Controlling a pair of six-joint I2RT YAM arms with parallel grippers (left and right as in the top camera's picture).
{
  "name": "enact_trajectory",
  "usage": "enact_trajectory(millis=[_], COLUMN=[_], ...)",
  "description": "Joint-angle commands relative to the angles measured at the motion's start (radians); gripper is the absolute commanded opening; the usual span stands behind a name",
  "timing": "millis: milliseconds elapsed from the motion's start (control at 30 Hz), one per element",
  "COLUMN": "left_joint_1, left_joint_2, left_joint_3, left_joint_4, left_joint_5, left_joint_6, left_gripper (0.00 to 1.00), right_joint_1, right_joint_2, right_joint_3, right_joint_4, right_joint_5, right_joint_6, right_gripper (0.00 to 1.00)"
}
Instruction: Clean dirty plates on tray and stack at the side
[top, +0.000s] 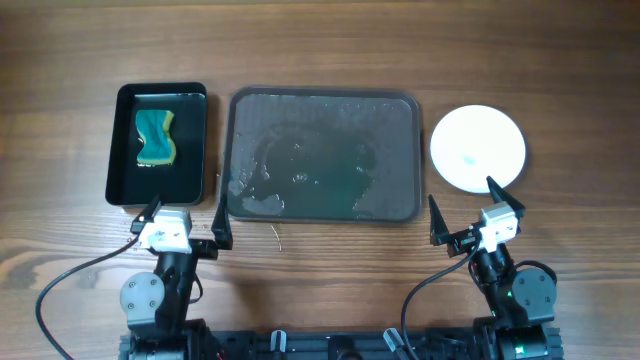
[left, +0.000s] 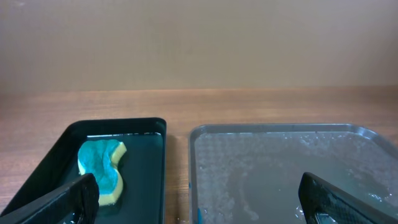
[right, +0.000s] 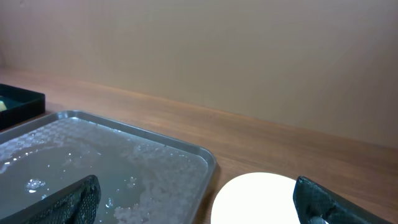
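Note:
The dark grey tray (top: 322, 155) lies mid-table, wet and soapy, with no plate on it; it also shows in the left wrist view (left: 292, 168) and the right wrist view (right: 112, 162). A plain white plate stack (top: 477, 147) sits on the wood to the tray's right, seen in the right wrist view (right: 258, 199); how many plates it holds I cannot tell. My left gripper (top: 185, 215) is open and empty near the tray's front left corner. My right gripper (top: 476, 213) is open and empty just in front of the plate stack.
A glossy black container (top: 160, 143) stands left of the tray, holding water and a teal-and-yellow sponge (top: 155, 137), also seen in the left wrist view (left: 102, 168). Both arms' bases and cables sit at the table's front edge.

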Motion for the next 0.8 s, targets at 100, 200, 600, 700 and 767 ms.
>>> enact_trajectory(millis=[100,200,600,700,767], left_joint_1=[-0.005,-0.005,-0.005,-0.005,-0.005], left_joint_2=[-0.012,-0.012,-0.012,-0.011,-0.011], left_joint_3=[-0.073,-0.090,-0.090,-0.090,-0.090], left_joint_4=[0.125,0.151,0.112,0.112,0.112], left_joint_5=[-0.002,-0.002,-0.002,-0.002,-0.002], left_joint_6=[0.023,0.023,0.015,0.015,0.015], left_gripper=[1.00,1.00,1.00,1.00,1.00], right_joint_1=[0.004,0.004,0.004,0.004,0.004], right_joint_2=[-0.011,-0.011,-0.011,-0.011,-0.011], right_joint_3=[-0.001,-0.001,-0.001,-0.001,-0.001], right_joint_4=[0.003,0.003,0.003,0.003,0.003], right_joint_5=[0.018,0.018,0.018,0.018,0.018], right_joint_6=[0.009,0.009,0.008,0.009,0.009], right_gripper=[1.00,1.00,1.00,1.00,1.00])
